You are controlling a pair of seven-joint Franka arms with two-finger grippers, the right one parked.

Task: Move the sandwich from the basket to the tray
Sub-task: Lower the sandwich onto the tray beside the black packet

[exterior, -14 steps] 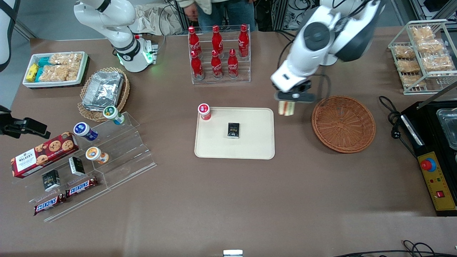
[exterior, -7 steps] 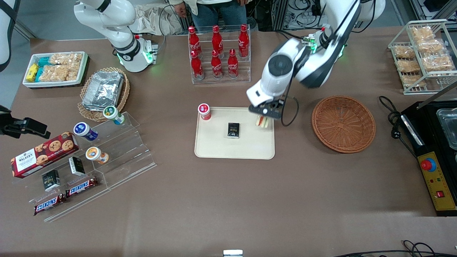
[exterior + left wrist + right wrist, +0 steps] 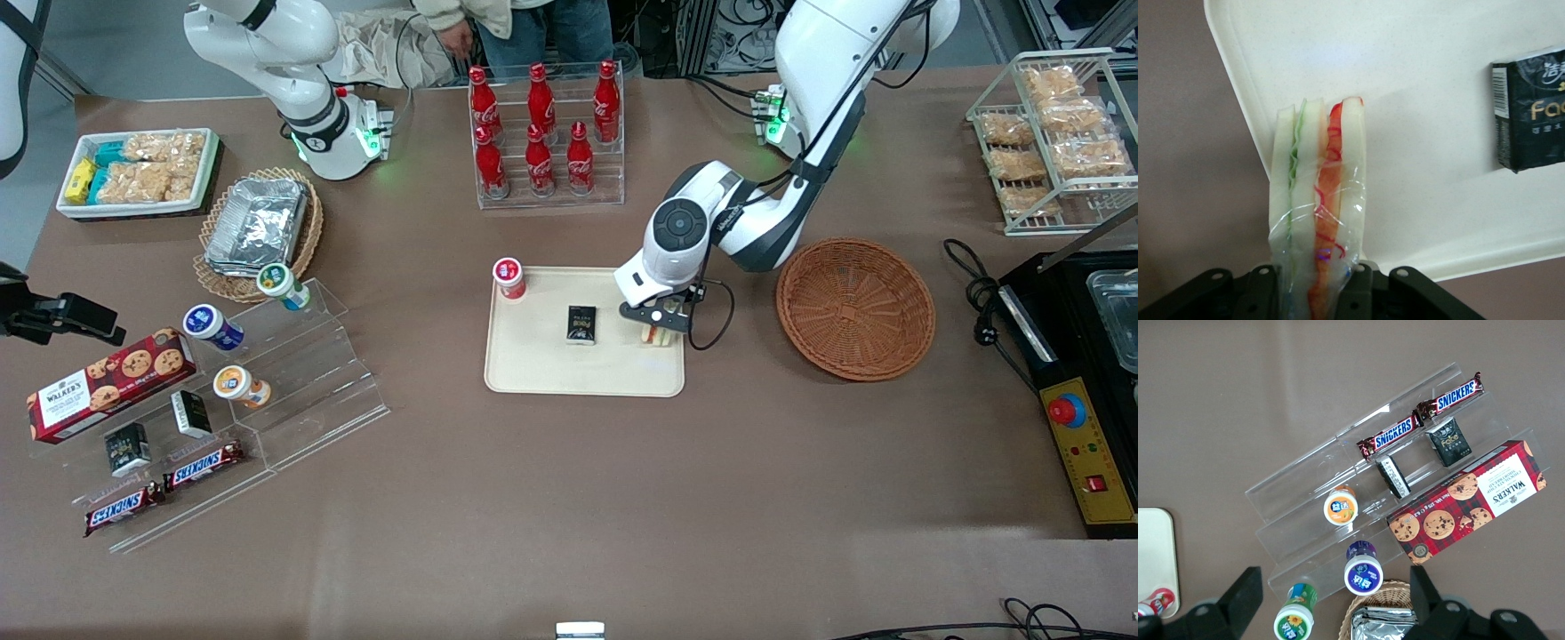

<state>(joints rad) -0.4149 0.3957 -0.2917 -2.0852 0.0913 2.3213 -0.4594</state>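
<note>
Where it hung higher, gripper (image 3: 659, 325) now low over tray (image 3: 533, 369), clamping sandwich (image 3: 1319, 200).

glossy white arm (image 3: 827, 53) with dark grey joint bands, a green light, a black cable, black hand (image 3: 656, 325).

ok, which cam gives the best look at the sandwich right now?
Left wrist view. The sandwich is left of centre in it, wrapped in clear film, layers visible, clamped in the hand over the tray edge. Front view shows only a sliver of it under the hand. Right wrist view doesn't show it.
</note>
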